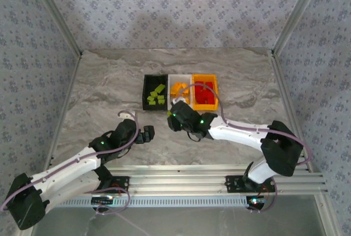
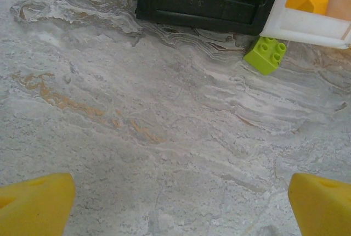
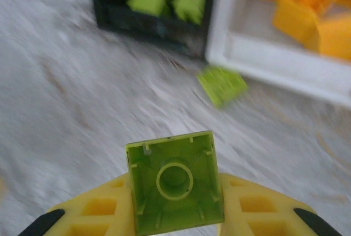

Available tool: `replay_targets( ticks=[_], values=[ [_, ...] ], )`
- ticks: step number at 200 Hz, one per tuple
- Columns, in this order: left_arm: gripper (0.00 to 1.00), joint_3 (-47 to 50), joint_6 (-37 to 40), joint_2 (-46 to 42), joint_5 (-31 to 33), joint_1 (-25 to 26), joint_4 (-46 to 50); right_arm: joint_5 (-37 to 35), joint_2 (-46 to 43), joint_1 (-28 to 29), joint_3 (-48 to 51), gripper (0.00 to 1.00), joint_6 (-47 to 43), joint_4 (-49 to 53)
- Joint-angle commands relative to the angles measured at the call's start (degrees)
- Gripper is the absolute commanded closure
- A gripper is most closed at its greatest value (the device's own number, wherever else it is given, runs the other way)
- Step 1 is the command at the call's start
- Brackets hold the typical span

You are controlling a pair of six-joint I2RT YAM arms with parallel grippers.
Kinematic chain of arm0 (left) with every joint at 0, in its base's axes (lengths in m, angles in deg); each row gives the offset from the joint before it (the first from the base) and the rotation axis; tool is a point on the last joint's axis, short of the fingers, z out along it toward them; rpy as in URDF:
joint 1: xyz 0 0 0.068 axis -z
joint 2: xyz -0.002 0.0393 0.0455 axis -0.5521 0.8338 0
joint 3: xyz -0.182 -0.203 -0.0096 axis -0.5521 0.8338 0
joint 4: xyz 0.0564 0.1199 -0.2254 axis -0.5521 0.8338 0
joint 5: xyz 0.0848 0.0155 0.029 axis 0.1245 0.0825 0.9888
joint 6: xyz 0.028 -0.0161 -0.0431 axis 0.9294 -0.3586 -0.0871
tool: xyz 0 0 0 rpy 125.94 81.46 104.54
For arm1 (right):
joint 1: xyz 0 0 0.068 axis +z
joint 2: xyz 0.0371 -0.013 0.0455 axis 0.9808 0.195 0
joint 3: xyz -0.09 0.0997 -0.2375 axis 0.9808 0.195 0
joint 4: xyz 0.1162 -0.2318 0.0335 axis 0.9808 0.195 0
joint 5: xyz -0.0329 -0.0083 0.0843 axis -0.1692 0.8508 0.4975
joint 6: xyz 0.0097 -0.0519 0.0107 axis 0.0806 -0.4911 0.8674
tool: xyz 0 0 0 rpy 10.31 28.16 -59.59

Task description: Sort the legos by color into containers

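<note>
Two yellow right fingers (image 3: 104,208) are clamped on one lime green brick (image 3: 175,178), its hollow underside turned to the wrist camera. The grip takes two opposite side walls, which I judge keeps the brick square for a drop. It is carried above the tabletop (image 3: 82,110), short of the bins, and faces the black bin (image 3: 159,24), where the other green bricks lie; that bin is the likely destination.

Left fingers (image 2: 33,206) stand wide apart with nothing between them, hovering over bare marble-patterned surface short of the bins. I judge them idle, placed out of the right arm's way.

One loose lime brick (image 2: 266,54) lies studs up on the tabletop, just beside the corner where the black bin meets the white bin (image 2: 307,24); it is not yet sorted. The white bin holds orange-yellow bricks and the orange bin (image 1: 215,89) holds red ones. The three bins sit side by side in a row.

Writing: none legible on bricks, bins or arms; stud lettering too blurred to read
</note>
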Motion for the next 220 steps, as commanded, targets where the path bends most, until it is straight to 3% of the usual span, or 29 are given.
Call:
replay_targets(
  ticks=[1, 87, 100, 114, 132, 160, 220],
  values=[
    [0.00, 0.5, -0.9, -1.4, 0.9, -0.4, 1.0, 3.2, 5.7, -1.7, -8.1, 0.68, -2.9, 0.0],
    [0.00, 1.7, -1.6, -9.5, 2.3, -0.6, 4.8, 6.9, 32.5, -9.7, -38.3, 0.63, -0.5, 1.5],
    [0.00, 1.6, -1.4, -9.8, 2.4, -0.6, 5.5, 7.6, 34.3, -10.3, -40.9, 0.59, 0.1, 1.7],
    [0.00, 1.3, -1.0, -10.0, 2.5, -0.7, 5.8, 8.2, 35.0, -10.7, -42.7, 0.46, 0.5, 1.6],
    [0.00, 1.3, -0.7, -10.0, 2.5, -0.7, 5.9, 8.5, 34.3, -10.8, -43.4, 0.39, 0.7, 1.1],
    [0.00, 0.6, -0.4, -9.8, 2.4, -0.6, 5.5, 8.1, 29.7, -10.8, -40.3, 0.37, 0.9, -0.5],
    [0.01, -5.8, 5.7, 0.1, -2.7, -0.7, 0.2, 5.1, 8.7, -10.3, -15.4, 0.37, 1.9, -9.2]
  ],
)
